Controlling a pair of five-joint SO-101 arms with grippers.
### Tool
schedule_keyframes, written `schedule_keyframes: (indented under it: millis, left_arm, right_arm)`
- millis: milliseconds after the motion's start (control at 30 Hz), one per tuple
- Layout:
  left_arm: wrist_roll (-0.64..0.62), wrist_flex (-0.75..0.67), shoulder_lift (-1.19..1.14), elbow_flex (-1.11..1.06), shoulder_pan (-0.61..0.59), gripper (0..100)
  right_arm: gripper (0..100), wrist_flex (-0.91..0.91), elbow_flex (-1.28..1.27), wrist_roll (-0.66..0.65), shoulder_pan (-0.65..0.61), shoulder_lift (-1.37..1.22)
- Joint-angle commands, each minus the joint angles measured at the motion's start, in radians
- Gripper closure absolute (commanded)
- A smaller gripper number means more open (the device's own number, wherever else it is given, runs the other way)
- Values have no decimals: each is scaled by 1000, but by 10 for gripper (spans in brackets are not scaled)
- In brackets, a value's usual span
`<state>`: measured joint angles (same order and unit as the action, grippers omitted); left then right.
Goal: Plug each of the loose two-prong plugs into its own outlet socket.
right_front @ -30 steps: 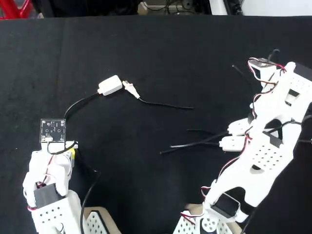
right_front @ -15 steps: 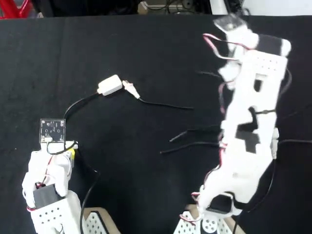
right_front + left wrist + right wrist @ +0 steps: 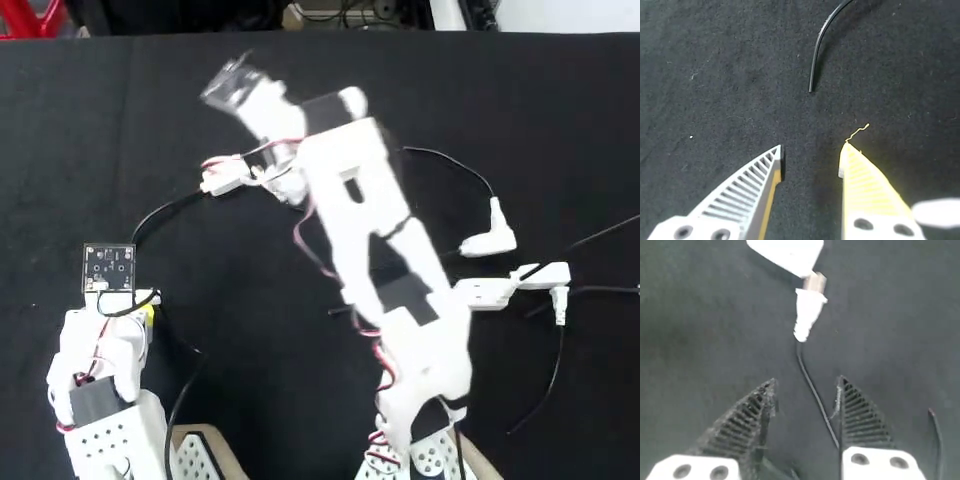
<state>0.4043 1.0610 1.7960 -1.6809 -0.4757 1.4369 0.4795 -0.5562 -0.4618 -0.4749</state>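
I have the right arm (image 3: 370, 250) stretched on a diagonal across the bench (image 3: 120, 110), from its base at the near edge toward the far-left quarter. The right end effector (image 3: 805, 382) hangs with its fingers spread and grips nothing. On the cloth below, a thin black cable (image 3: 812, 385) runs through the gap between them.

That cable leads to a white two-prong plug (image 3: 807, 315) lying just beyond the fingertips. Its metal end touches a white socket block (image 3: 787, 252) (I cannot tell from here whether the prongs are seated or only resting against it). In the high view this pair sits left of the bench's middle, toward the far edge, partly under the arm.

The left arm (image 3: 100, 370) sits at the near-left corner. The left end effector (image 3: 812, 150) is also spread and empty, above bare black cloth, with a loose cable end (image 3: 815, 65) lying ahead of it. On the end of that arm, by the left edge, is its wrist camera, a small black square board (image 3: 108, 267).

Toward the right edge a second white plug (image 3: 490, 240) lies on a curving black lead. Just nearer the near edge, a white connector pair (image 3: 500, 288) lies end to end; whether the two are joined I cannot tell.
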Motion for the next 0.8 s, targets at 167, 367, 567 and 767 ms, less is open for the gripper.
schedule_keyframes:
  millis: [167, 367, 567, 767]
  left_arm:
    - [11, -12, 3, -19, 4, 805]
    - [11, -12, 3, -19, 4, 805]
    - [11, -12, 3, -19, 4, 805]
    - [11, -12, 3, -19, 4, 805]
  right_arm:
    - [828, -376, -229, 3, -77, -35]
    - [828, -489, -305, 6, -55, -77]
    - [829, -508, -234, 3, 6, -170]
    - [893, -508, -162, 6, 11, -226]
